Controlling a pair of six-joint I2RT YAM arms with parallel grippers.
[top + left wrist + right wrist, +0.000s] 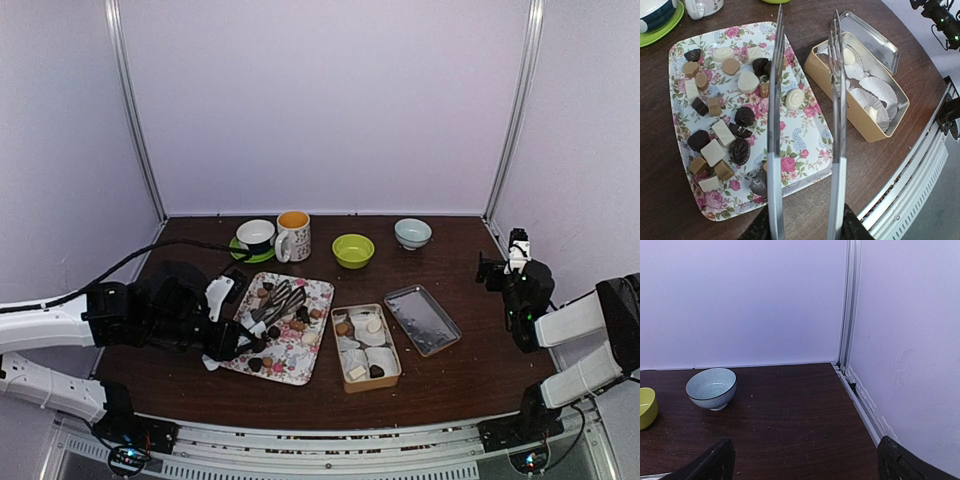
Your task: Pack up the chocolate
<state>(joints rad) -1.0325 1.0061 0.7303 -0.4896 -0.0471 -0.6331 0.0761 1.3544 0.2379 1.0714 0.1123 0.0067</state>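
Many small chocolate pieces (748, 81), dark, light brown and cream, lie on a floral tray (805, 145) left of centre (322, 290). My left gripper (805, 231) (225, 322) is part open around the handle end of metal tongs (774, 150). The tong arms stand apart with nothing between them, one over the tray, the other reaching toward the tan tin (850, 112). The tin (365, 383) holds white paper cups and a few chocolates (344, 328). My right gripper (807, 471) (500, 268) is open and empty over the table's far right.
The tin's metal lid (422, 318) lies right of the tin. Along the back stand a cup on a green saucer (256, 236), a floral mug (293, 236), a green bowl (353, 250) and a blue-white bowl (711, 387). Walls enclose the table.
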